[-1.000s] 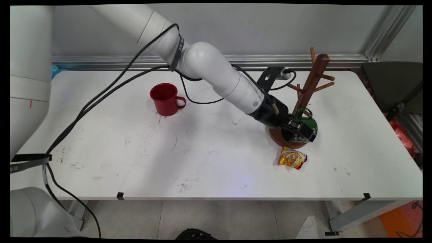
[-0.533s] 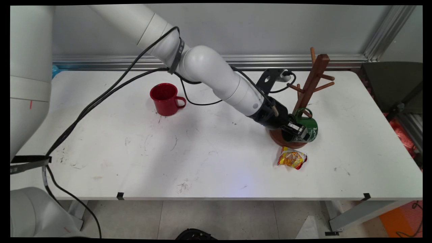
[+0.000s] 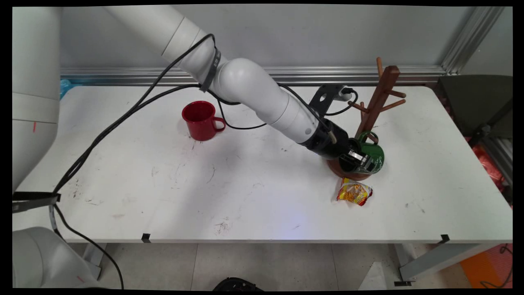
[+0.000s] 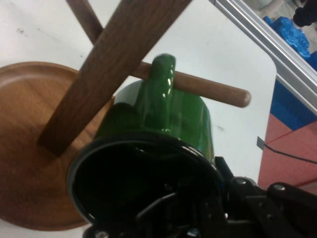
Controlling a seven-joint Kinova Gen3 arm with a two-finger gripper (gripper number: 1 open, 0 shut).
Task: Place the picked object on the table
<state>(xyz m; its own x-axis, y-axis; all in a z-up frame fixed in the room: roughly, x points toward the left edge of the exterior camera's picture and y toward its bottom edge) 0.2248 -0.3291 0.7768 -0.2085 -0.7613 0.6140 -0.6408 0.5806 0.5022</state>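
Item: gripper [image 3: 360,160], low at the foot of the wooden mug tree [image 3: 378,98]. We record it closed on the rim of the green mug [image 3: 373,152], one finger inside the mouth and one outside against the wall, as the hand view shows.

Item: green mug. It lies on its side in the grasp, handle [image 4: 159,89] looped over a low peg [image 4: 208,89] of the tree, body hanging just above the round wooden base [image 3: 348,172].

Risks, as we judge them: the handle sits on the peg, so a sideways pull would drag the whole tree or tip it; a rim grip on glossy enamel may slip and let the mug swing against the trunk [image 4: 114,64]; the base lies right under the fingers and could be scraped.

Room: the snack packet [image 3: 354,193] lies just in front of the base, narrowing the near side. The tree's upper pegs crowd the space above. To the right the white table [image 3: 430,164] is bare up to its edge. The red mug [image 3: 200,120] stands well apart on the left, with wide bare surface between.
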